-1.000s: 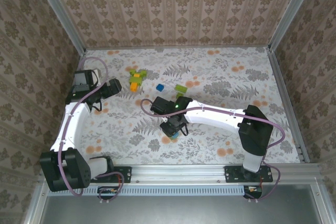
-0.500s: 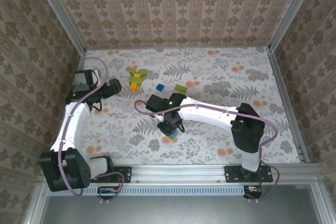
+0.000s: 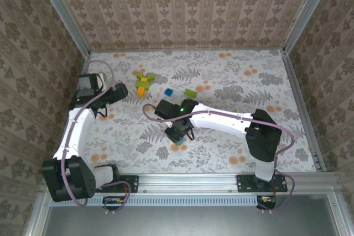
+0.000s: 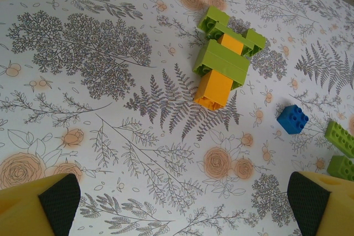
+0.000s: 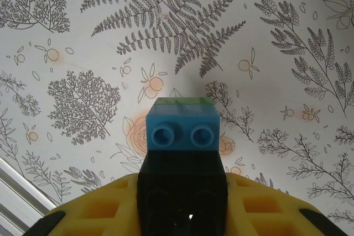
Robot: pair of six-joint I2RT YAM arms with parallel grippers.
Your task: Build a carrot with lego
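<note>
On my floral table [image 3: 232, 81]: green-orange brick cluster [image 4: 224, 59]; patterned walls [image 3: 182, 9] around.
My left gripper [image 4: 182, 200]: spread wide.
My right gripper [image 3: 180, 135]: clamping blue brick stack [image 5: 181, 125].

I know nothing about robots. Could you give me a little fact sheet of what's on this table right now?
Surface: floral table
Left end effector: open, empty, facing green-and-orange build
Right end effector: shut on small brick stack, blue in front, green behind
Loose pieces: blue brick, two green bricks
</note>
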